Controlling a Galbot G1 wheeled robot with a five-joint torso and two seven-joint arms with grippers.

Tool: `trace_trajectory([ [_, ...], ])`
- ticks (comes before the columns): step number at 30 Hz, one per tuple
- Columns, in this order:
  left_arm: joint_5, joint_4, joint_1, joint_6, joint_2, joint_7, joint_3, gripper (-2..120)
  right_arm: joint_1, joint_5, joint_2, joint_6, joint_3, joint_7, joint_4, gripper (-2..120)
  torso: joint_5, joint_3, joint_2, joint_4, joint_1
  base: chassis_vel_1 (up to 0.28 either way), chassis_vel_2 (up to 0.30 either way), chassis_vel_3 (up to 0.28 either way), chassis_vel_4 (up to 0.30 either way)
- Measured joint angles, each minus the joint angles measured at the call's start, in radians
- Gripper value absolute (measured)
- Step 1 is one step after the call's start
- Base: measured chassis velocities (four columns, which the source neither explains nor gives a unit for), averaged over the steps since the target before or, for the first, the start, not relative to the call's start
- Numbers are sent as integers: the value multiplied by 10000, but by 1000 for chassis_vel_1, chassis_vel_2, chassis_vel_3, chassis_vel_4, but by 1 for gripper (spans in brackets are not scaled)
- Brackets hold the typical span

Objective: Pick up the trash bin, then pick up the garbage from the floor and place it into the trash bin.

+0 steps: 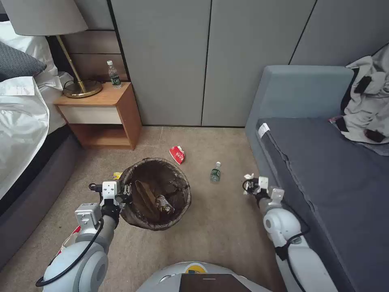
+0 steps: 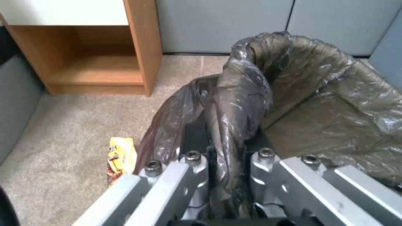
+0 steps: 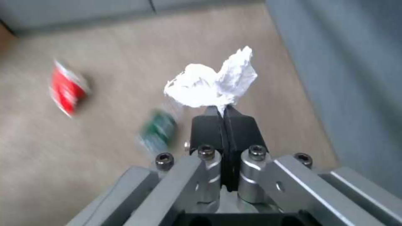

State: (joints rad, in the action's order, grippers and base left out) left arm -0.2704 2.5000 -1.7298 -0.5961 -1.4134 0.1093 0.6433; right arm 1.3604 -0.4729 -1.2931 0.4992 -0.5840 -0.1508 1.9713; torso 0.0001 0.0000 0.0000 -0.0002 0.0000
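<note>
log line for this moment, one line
left gripper: shut on bag-lined trash bin rim | right gripper: shut on crumpled white paper | on carpet: red-white carton, green-labelled bottle

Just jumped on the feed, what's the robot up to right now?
It is clearing litter from the bedroom carpet. The left gripper is clamped on the rim of the trash bin, pinching the dark bag liner; some rubbish already lies inside. The right gripper, near the sofa, is shut on a crumpled white paper held off the floor. A red carton, a small bottle and a yellow wrapper remain on the carpet.
</note>
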Motion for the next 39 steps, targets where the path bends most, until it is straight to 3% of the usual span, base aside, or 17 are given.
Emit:
trace_trajectory([
  [8, 175, 0, -202, -32, -121, 20, 11, 7, -87, -472, 387, 492, 440, 59, 2511, 0, -1, 0, 0, 3, 0, 0, 0, 0, 0],
  [14, 224, 0, -278, -43, -160, 24, -1, 7, -509, -819, 623, 768, 1072, -162, 3228, 0, -1, 0, 0, 3, 0, 0, 0, 0, 0],
  [18, 297, 0, -385, -49, -161, 27, -2, 7, -1069, -1311, 1254, 883, 1638, -55, 3790, 0, -1, 0, 0, 1, 0, 0, 0, 0, 0],
  [32, 512, 0, -305, -55, -161, 37, -205, 7, -3683, -4223, 2677, 1204, 3752, 706, 3700, 0, -1, 0, 0, 0, 0, 0, 0, 0, 0],
  [39, 485, 0, -271, -111, -182, 73, -218, 7, -4805, -5202, 2920, 1396, 5161, 564, 3450, 0, -2, 0, 0, 4, 0, 0, 0, 0, 0],
])
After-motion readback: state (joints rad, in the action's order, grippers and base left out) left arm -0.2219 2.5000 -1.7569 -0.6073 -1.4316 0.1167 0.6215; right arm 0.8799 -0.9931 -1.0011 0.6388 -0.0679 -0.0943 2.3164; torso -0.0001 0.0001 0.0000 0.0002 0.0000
